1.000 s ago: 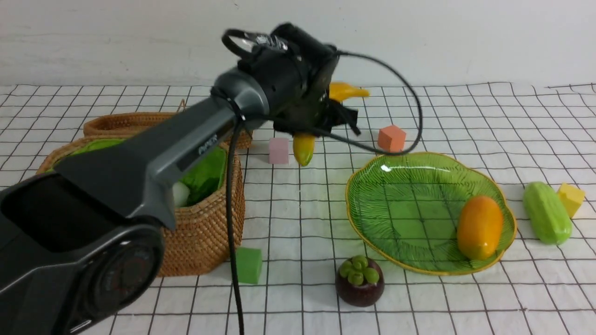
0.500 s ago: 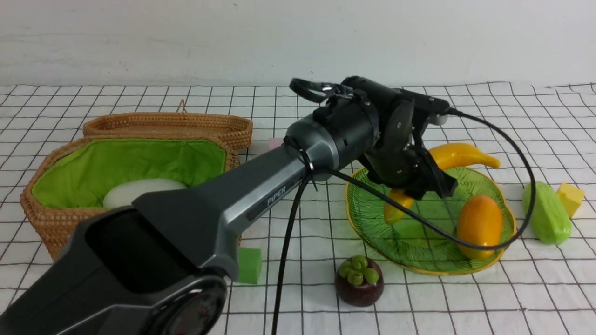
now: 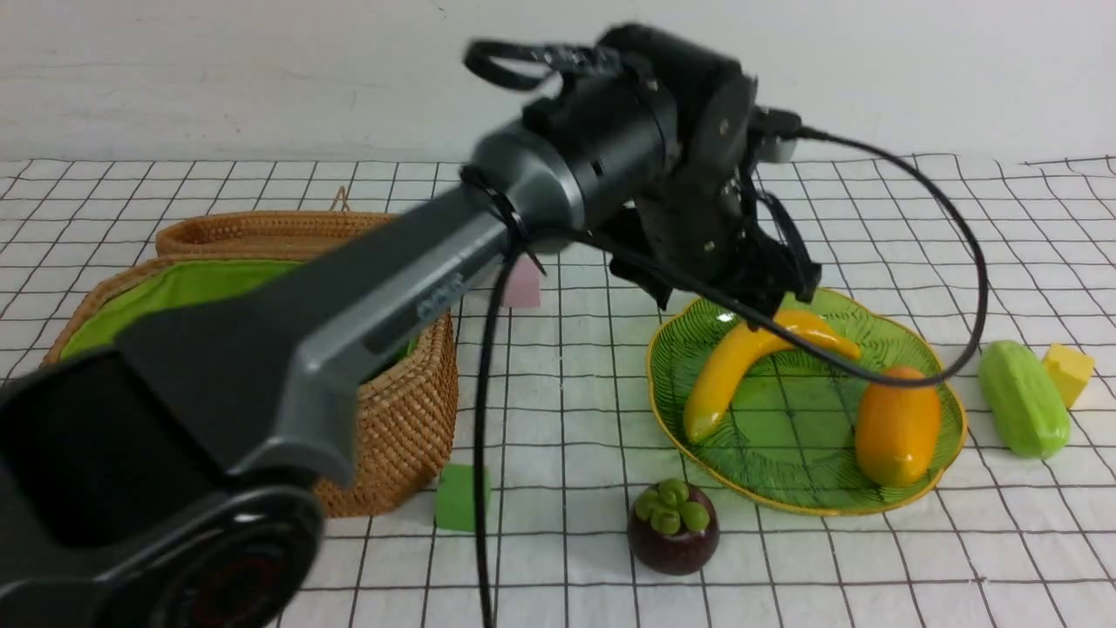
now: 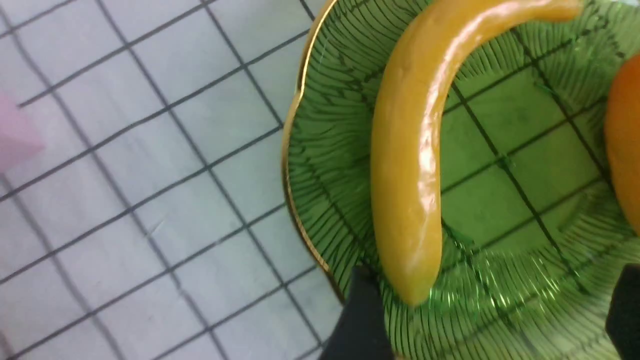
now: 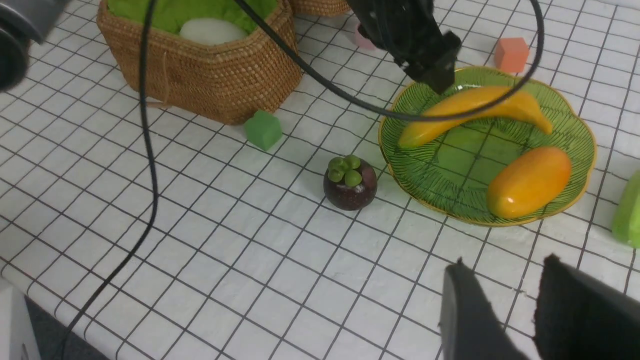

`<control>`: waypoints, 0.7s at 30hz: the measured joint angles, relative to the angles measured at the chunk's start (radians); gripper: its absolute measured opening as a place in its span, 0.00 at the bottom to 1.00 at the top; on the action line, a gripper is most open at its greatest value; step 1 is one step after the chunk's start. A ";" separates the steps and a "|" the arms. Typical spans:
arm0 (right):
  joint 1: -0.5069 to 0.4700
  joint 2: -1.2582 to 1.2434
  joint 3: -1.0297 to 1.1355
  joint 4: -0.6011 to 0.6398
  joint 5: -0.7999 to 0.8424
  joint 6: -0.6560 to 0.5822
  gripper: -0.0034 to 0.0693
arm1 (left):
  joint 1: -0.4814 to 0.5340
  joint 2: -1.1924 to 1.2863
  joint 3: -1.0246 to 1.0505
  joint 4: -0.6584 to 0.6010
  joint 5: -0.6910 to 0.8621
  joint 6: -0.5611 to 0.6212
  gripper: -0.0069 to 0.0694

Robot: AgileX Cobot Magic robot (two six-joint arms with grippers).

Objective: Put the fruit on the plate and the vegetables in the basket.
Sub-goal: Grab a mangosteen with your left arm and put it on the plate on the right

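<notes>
The yellow banana [image 3: 750,362] lies free on the green leaf-shaped plate [image 3: 785,427], beside the orange mango [image 3: 898,423]. My left gripper [image 3: 780,296] hovers just above the banana's far end, open and empty; in the left wrist view its gripper [image 4: 492,310] has wide-apart fingers over the banana [image 4: 410,150] and plate [image 4: 500,200]. The mangosteen [image 3: 673,528] sits on the cloth in front of the plate. The light-green gourd [image 3: 1023,397] lies right of the plate. The white radish [image 5: 210,31] lies in the basket [image 5: 210,85]. My right gripper [image 5: 502,265] is open and empty, high over the cloth. No carrot shows.
A green cube [image 3: 458,497] lies by the basket's front corner, a pink cube [image 3: 523,288] behind it, an orange cube [image 5: 511,54] behind the plate, a yellow cube [image 3: 1068,371] by the gourd. The flat woven lid [image 3: 261,231] stands behind the basket. The left arm's cable [image 5: 145,150] hangs across the table.
My left gripper carried the banana from behind the basket rightwards to the plate, let it go there, and has risen a little. The banana now rests on the plate.
</notes>
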 joint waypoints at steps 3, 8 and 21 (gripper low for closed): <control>0.000 0.000 0.000 -0.002 0.000 0.000 0.37 | 0.000 -0.201 0.095 -0.039 0.087 0.108 0.57; 0.000 0.000 0.000 -0.004 0.000 -0.001 0.37 | 0.000 -0.441 0.371 -0.102 0.103 0.413 0.19; 0.000 0.000 0.000 0.002 0.000 -0.007 0.37 | 0.000 -0.384 0.827 -0.258 -0.266 0.715 0.81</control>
